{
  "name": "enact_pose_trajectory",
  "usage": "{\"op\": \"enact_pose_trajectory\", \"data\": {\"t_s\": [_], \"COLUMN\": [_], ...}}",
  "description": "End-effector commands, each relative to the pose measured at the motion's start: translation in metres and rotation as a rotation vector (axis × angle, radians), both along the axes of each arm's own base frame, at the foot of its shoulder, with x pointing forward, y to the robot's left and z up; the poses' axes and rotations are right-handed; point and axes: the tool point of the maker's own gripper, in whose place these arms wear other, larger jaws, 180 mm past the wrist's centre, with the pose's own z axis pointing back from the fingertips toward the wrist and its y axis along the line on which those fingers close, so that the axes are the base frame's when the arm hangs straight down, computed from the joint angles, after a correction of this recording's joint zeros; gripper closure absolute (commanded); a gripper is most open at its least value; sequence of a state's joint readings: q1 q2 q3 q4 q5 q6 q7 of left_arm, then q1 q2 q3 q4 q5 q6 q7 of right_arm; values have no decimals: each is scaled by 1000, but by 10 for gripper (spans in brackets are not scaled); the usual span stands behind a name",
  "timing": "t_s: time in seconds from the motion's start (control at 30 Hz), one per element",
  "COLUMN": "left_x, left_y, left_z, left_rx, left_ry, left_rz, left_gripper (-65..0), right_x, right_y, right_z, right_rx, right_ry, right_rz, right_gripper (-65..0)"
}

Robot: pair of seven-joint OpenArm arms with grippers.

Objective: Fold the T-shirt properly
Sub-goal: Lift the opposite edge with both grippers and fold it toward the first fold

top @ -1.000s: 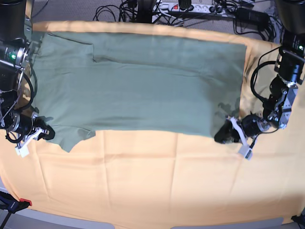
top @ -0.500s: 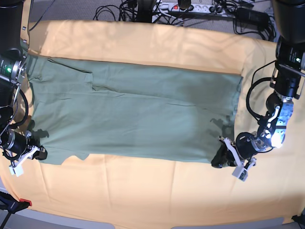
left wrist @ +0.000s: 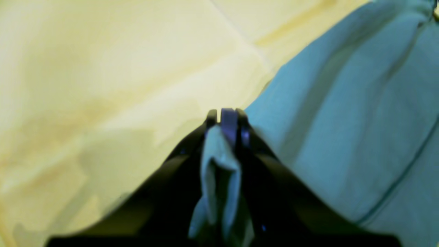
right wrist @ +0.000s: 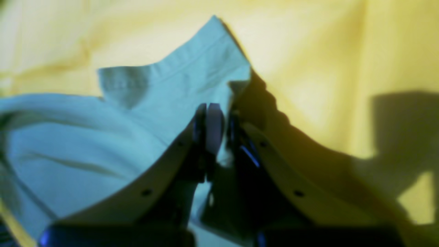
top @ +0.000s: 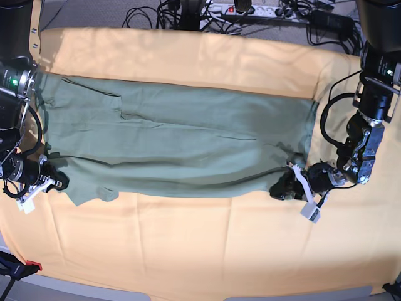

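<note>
Both arms are chunky black motor housings with looping black cables (top: 331, 119), a green LED (top: 10, 80) upper left, and white-and-black finger brackets (top: 305, 194).

A big orange-yellow cloth (top: 207, 244) covers the table, and black cables (top: 188, 12) lie on the grey floor (top: 94, 14) behind.

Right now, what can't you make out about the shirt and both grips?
- T-shirt collar and white tag: not visible in any view.
- Layers pinched by left tool: left wrist view blurred.
- Layers in right tool: blurred too.
- Shirt's left edge, base view: behind the right arm.
</note>
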State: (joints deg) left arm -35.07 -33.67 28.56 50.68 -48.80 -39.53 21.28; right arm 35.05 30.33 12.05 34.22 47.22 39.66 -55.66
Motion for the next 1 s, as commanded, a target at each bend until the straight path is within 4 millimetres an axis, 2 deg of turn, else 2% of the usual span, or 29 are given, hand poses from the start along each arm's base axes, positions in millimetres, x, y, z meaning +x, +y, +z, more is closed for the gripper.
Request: {"op": "enact_pose_trajectory", "data": {"t_s": [0.0,0.1,0.23,0.43,0.53,0.73,0.83,0.97], "left_x": [12,8,8,8,10,17,11,-2], "left_y": [2,0,0,1,2,14,9,0], "left_z": [26,22,25,27,30,53,47,35], "left_rx": [-34,-37,-51,-59,-57,-98,-107,-121], "left_ry": [-51,-7,1,4,7,-22,29,114], "left_rz": [5,-4,-1,2,2,30,13,-17], "left_gripper": [0,0,0,0,0,0,0,0], "right_x": [14,14,15,11,6,-7,-9,-5], "right_y": [-8,-9,-22,-27,-27,-26,-25,-21], "right_z": [28,35,50,59,54,35,32,39], "right_rx": [11,25,-15,10,13,15,20,60], "right_ry": [-70,-75,-106,-112,-98,-58,-57,-82], "right_rz": [-10,-1,-1,2,3,0,-3,-7], "right_gripper": [0,0,0,0,0,0,0,0]}}
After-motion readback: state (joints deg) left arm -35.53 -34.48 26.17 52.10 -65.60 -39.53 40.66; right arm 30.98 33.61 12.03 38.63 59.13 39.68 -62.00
